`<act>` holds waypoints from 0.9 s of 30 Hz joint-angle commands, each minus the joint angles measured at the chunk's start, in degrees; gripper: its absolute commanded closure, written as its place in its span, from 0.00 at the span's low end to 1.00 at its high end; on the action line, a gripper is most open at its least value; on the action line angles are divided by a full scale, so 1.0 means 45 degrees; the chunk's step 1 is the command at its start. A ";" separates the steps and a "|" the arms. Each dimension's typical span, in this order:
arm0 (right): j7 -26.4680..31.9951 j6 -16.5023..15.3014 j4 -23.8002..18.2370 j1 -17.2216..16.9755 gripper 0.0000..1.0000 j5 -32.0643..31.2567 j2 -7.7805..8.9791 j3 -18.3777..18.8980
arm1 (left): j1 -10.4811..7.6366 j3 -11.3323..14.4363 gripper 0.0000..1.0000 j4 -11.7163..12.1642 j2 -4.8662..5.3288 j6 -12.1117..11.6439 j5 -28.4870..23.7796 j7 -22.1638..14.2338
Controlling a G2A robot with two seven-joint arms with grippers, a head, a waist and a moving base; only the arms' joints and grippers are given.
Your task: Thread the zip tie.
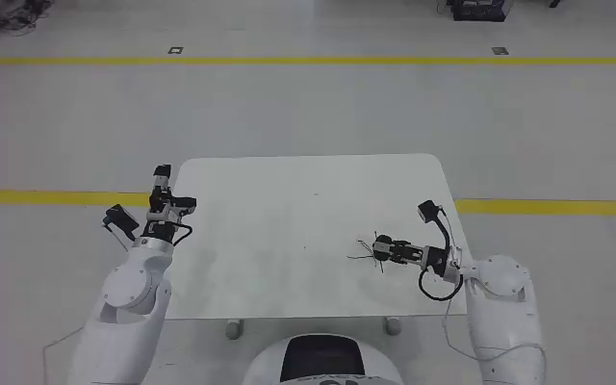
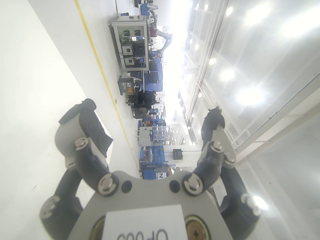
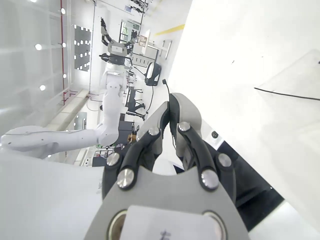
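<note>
The zip tie (image 3: pixel 167 89), clamped in the closed right tool (image 3: pixel 170 111) over the table (image 1: pixel 289 221) while the left tool (image 2: pixel 150 116) hangs open and empty at its left edge, could swivel in that single pinch and misalign.

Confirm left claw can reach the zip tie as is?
Probably yes, though it's a long reach. The left claw is open, nothing stands on the table between it and the zip tie, and the tie sticks out of the shut right claw crosswise.
</note>
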 commanded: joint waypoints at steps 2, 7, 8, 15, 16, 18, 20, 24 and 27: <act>0.0002 0.0000 -0.0005 0.0005 1.00 -0.0025 -0.0013 0.0004 | 0.0000 0.0000 0.00 0.0000 0.0000 0.0000 0.0000 0.0000; 0.0002 0.0000 -0.0005 0.0005 1.00 -0.0025 -0.0013 0.0004 | 0.0000 0.0000 0.00 0.0000 0.0000 0.0000 0.0000 0.0000; 0.0002 0.0000 -0.0005 0.0005 1.00 -0.0025 -0.0013 0.0004 | 0.0000 0.0000 0.00 0.0000 0.0000 0.0000 0.0000 0.0000; -0.1691 0.0855 -0.0394 -0.0032 1.00 -0.0469 0.0029 -0.0241 | 0.0000 0.0000 0.00 0.0000 0.0000 0.0000 0.0000 0.0000; -0.2149 0.1280 -0.0463 0.0027 1.00 -0.0648 0.0039 -0.0386 | 0.0000 0.0000 0.00 0.0000 0.0000 0.0000 0.0000 0.0000; -0.2766 0.1856 -0.0518 0.0191 1.00 -0.0859 0.0053 -0.0615 | 0.0000 0.0000 0.00 0.0000 0.0000 0.0000 0.0000 0.0000; -0.3288 0.2625 -0.0445 0.0449 1.00 -0.1183 0.0082 -0.0870 | 0.0000 0.0000 0.00 0.0000 0.0000 0.0000 0.0000 0.0000; -0.3817 0.3564 0.0182 0.1161 1.00 -0.1410 0.0164 -0.1167 | 0.0000 0.0000 0.00 0.0000 0.0000 0.0000 0.0000 0.0000; -0.3890 0.3497 0.0277 0.1274 1.00 -0.1416 0.0195 -0.1155 | 0.0000 0.0000 0.00 0.0000 0.0000 0.0000 0.0000 0.0000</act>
